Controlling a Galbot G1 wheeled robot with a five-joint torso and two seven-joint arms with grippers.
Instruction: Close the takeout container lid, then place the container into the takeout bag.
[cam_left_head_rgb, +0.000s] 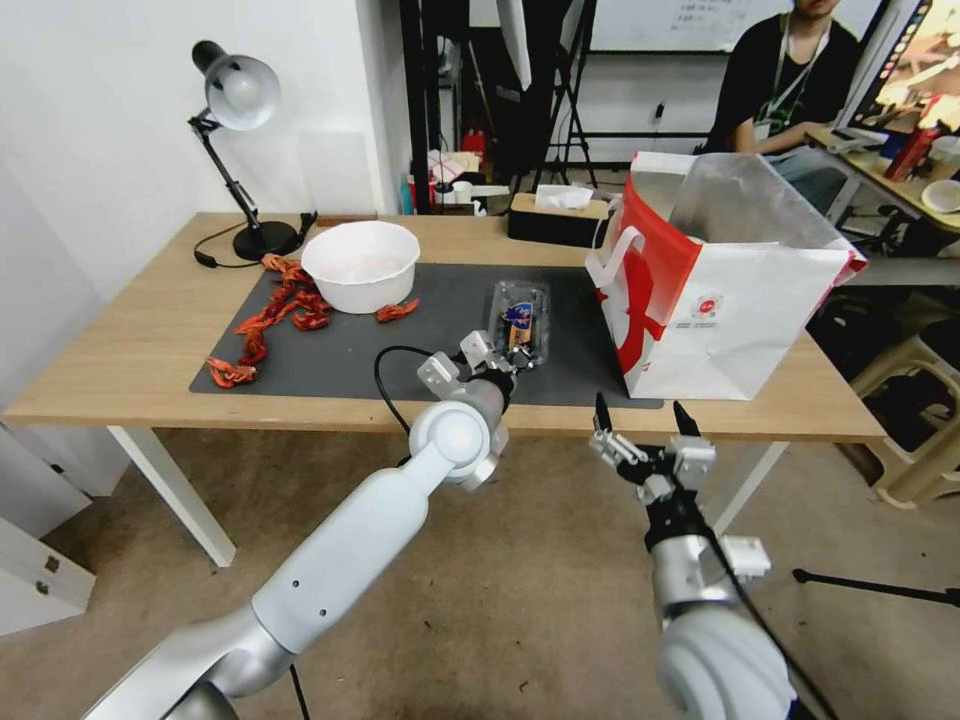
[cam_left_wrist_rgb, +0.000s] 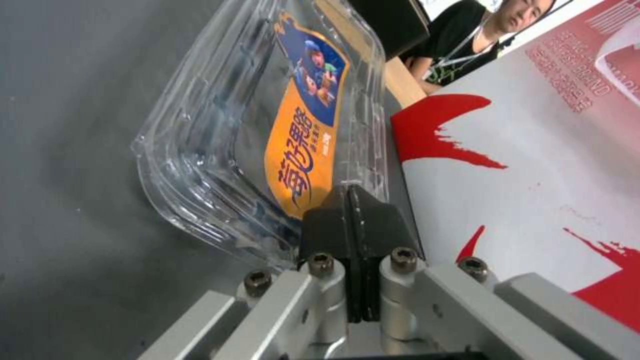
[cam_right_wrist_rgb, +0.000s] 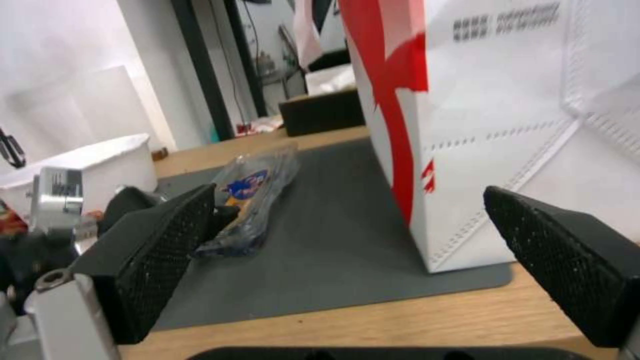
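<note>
The takeout container (cam_left_head_rgb: 518, 318) lies on the dark mat (cam_left_head_rgb: 400, 350), just left of the takeout bag (cam_left_head_rgb: 740, 290). Its lid (cam_left_wrist_rgb: 303, 125) sits down over the base, blue-orange label facing up. My left gripper (cam_left_head_rgb: 503, 360) is at the container's near edge. In the left wrist view its black fingers (cam_left_wrist_rgb: 333, 225) are pressed together on the clear rim of the takeout container (cam_left_wrist_rgb: 200, 190), beside the takeout bag (cam_left_wrist_rgb: 533, 165). My right gripper (cam_left_head_rgb: 645, 420) hangs open in front of the table edge, nothing between its pads. The right wrist view has the right gripper (cam_right_wrist_rgb: 350, 200) facing the takeout container (cam_right_wrist_rgb: 257, 195) and the takeout bag (cam_right_wrist_rgb: 480, 125).
A round white bowl (cam_left_head_rgb: 360, 265) stands at the mat's back left, with red food pieces (cam_left_head_rgb: 270, 320) scattered beside it. A desk lamp (cam_left_head_rgb: 235, 100) and a tissue box (cam_left_head_rgb: 555, 215) stand at the back. The bag's mouth is open upward.
</note>
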